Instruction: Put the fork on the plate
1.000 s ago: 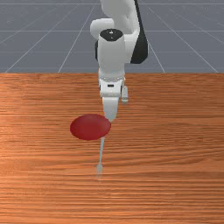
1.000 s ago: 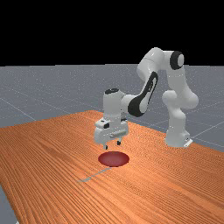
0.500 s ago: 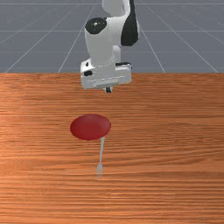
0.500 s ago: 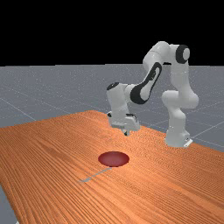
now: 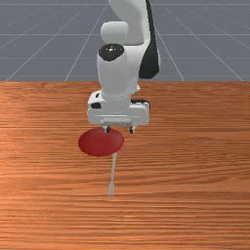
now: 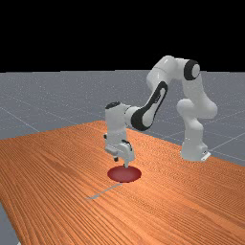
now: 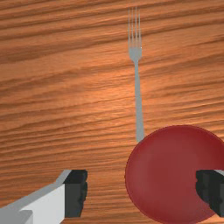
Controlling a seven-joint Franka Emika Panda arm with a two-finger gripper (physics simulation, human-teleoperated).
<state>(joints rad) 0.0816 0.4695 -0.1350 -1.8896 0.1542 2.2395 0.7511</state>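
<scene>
So the gripper [image 5: 120, 130] is spread wide with nothing in it, up over the near side of the plate [image 5: 100, 142]. Fork's [image 5: 113, 168] flat on the desk [image 5: 195, 171], handle end right at the rim, tines pointing away from the arm. It's farther out from the base than the gripper, long axis roughly square to the finger line, so I'd go outward, then down.

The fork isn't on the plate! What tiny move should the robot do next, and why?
Probably ease the open gripper over to the handle of the fork. The gripper holds nothing and hovers near the plate, while the fork lies on the table, its handle end at the plate's rim.
</scene>
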